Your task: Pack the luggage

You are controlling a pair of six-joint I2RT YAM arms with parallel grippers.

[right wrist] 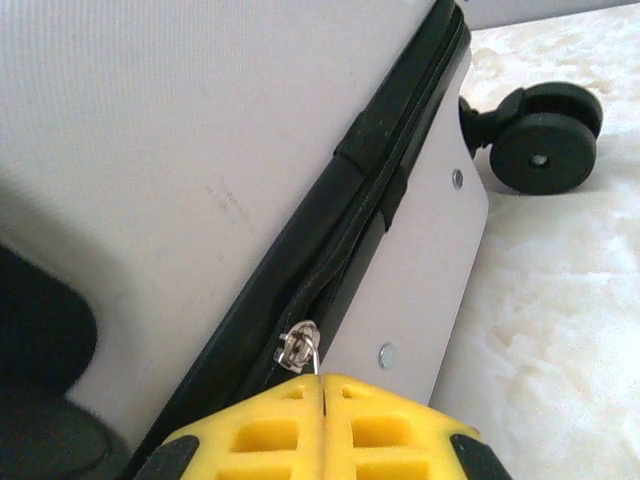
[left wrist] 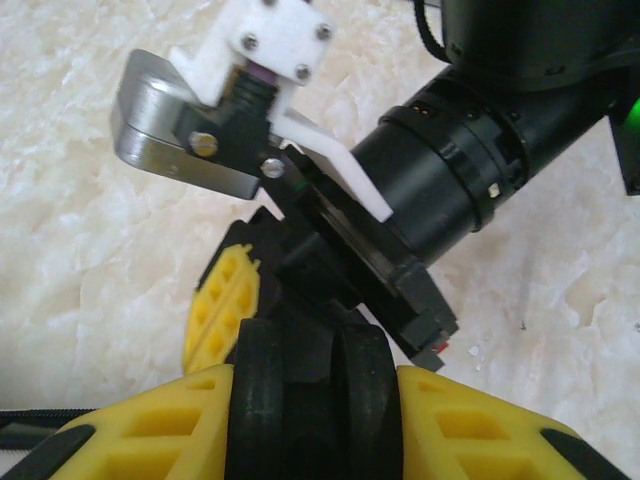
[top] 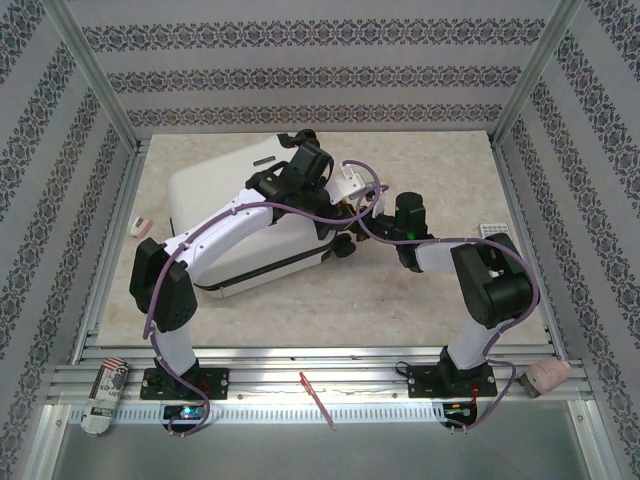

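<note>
Right wrist: right gripper point(right wrist: 322, 398) clenched on zipper pull point(right wrist: 299, 348) of luggage point(right wrist: 180, 150), draw along seam point(right wrist: 345, 225); left gripper point(left wrist: 310, 410) seemingly clamps wheel point(left wrist: 262, 385).

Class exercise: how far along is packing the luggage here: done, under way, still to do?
Done: the luggage lies closed. Under way: the right gripper pinches the zipper pull at the seam; the left gripper clamps a wheel. Left: zipping round; how much is zipped is unclear.

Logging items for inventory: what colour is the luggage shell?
White luggage, clearest in the top external view.
</note>
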